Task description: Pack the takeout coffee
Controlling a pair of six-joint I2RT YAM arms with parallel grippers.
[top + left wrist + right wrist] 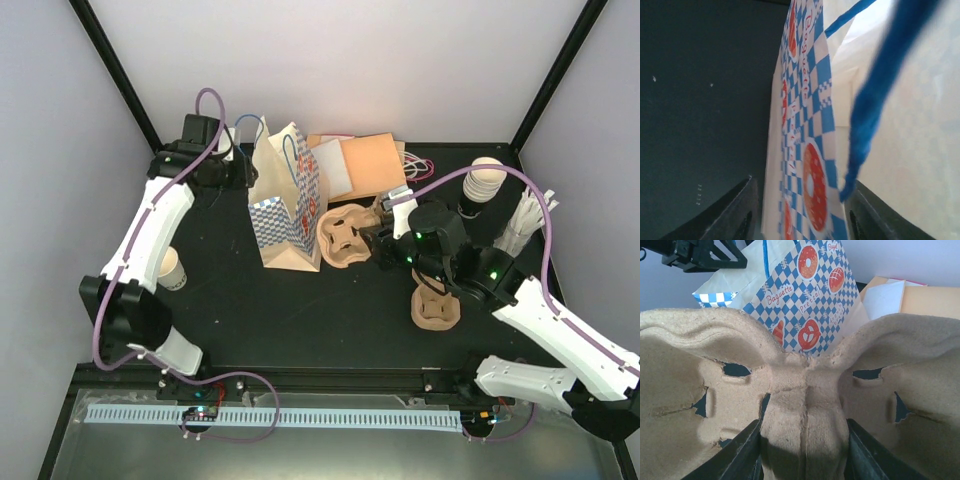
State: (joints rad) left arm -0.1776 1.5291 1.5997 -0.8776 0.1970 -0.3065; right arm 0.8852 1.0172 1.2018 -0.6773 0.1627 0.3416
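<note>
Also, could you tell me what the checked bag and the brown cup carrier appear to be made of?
The checked bag looks like thin matte paper: folded creases, light showing through its plain inside. Its blue handle may be paper or fabric; too blurred to say. The cup carrier looks like moulded pulp: rough, fibrous, dull tan, with ragged slots.

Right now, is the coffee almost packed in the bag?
Not yet. Nothing is packed: the coffee cup stands on the table, outside the paper bag. In hand: the left pincer is around the bag's rim, and the right pincer grips a pulp carrier. Left: getting the cup into the bag.
</note>
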